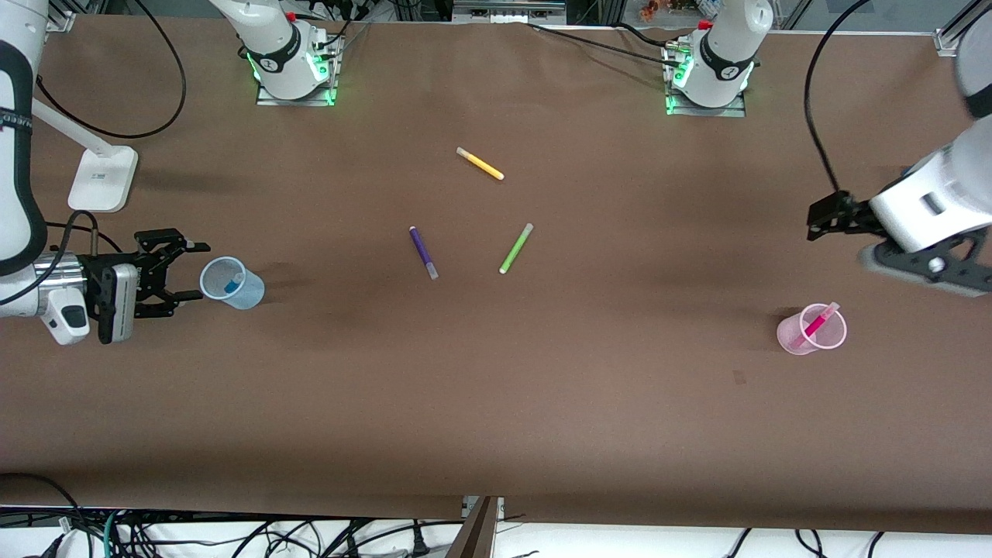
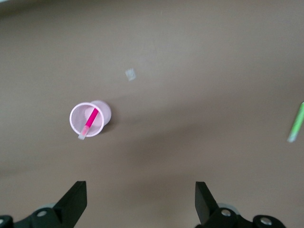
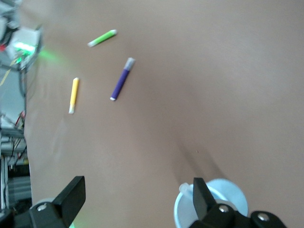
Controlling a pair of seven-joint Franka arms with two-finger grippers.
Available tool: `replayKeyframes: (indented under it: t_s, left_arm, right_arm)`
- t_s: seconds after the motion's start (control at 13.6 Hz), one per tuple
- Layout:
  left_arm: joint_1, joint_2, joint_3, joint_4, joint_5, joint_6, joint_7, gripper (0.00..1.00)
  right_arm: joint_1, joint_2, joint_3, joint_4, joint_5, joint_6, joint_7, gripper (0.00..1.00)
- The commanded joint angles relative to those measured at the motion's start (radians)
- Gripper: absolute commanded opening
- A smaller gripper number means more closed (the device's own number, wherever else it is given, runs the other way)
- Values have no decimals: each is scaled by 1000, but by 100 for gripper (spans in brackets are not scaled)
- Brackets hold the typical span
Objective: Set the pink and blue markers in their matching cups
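Both markers are in cups: pink marker (image 1: 816,325) leans in the pink cup (image 1: 790,338) at the left arm's end, blue marker (image 1: 232,285) in the blue cup (image 1: 249,293). Right gripper (image 1: 186,270) released beside the blue cup; left gripper (image 2: 141,199) spread, empty, over the table near the pink cup.

Colours on the brown table (image 1: 496,403)

Pink marker (image 1: 815,325) stood in pink cup (image 1: 798,337); blue marker (image 1: 232,285) in pale blue cup (image 1: 246,293); purple (image 1: 423,252), lime-green (image 1: 515,248), yellow pens (image 1: 480,163) mid-frame.
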Motion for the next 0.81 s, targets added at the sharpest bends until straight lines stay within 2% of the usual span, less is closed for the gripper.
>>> replayKeyframes:
  t_s: [0.0, 0.15, 0.51, 0.66, 0.74]
  left_arm:
    - [29, -140, 9, -230, -50, 147, -1, 100]
    - [30, -175, 9, -323, -53, 226, -1, 100]
    - [29, -171, 12, -315, -54, 232, 1, 100]
    - [30, -172, 10, -320, -56, 228, 4, 100]
    - [30, -172, 10, -318, -56, 226, 4, 100]
  right_arm:
    - [53, 2, -1, 102, -88, -34, 330, 100]
    - [85, 2, 1, 117, -156, -37, 498, 100]
    - [197, -48, 4, 108, -305, -37, 980, 100]
    - [242, -114, 20, 52, -397, -28, 1143, 100]
    - [242, -158, 30, 4, -406, -17, 1153, 100]
